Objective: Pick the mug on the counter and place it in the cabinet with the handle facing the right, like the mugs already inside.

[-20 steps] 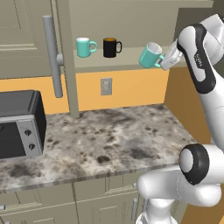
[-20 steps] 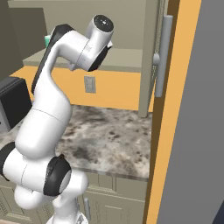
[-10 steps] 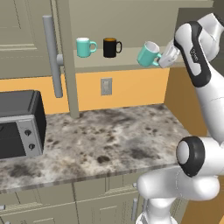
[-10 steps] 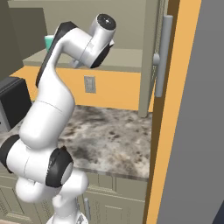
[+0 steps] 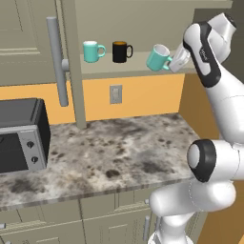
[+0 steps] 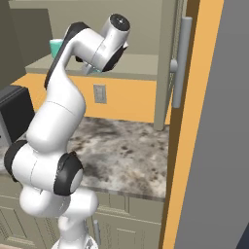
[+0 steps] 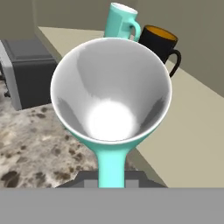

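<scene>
From left to right in the left base view: a toaster oven (image 5: 21, 136) sits on the desk (image 5: 119, 152) well below and far left of the jaws. Above it hangs the open cabinet door (image 5: 28, 43) with its long grey bar (image 5: 57, 62). On the cabinet (image 5: 143, 19) shelf (image 5: 138, 71) stand the teal mug (image 5: 93, 51) and, just beside it, the black mug (image 5: 121, 51), both upright with handles to the right, both left of the jaws and apart from them. Next comes the mug (image 5: 158, 57), held at the jaws (image 5: 175, 61) in the air over the shelf's front edge, tilted with its white mouth turned up and to the right. Its handle (image 5: 167, 61) points right, into the jaws. An outlet (image 5: 115, 94) is on the orange wall below the shelf.

In the hand view the mug (image 7: 110, 94) is straight ahead of the jaws, its white inside facing the camera, and its handle (image 7: 110, 164) runs down between the dark finger tips, so the jaws are clamped on the handle. Beyond its rim stand the teal mug (image 7: 121, 22) and the black mug (image 7: 161, 43) on the shelf (image 7: 192, 127), with the desk (image 7: 35, 140) lower down.

In the right base view the arm's upper links cover the jaws; the desk (image 6: 131, 155) lies below
</scene>
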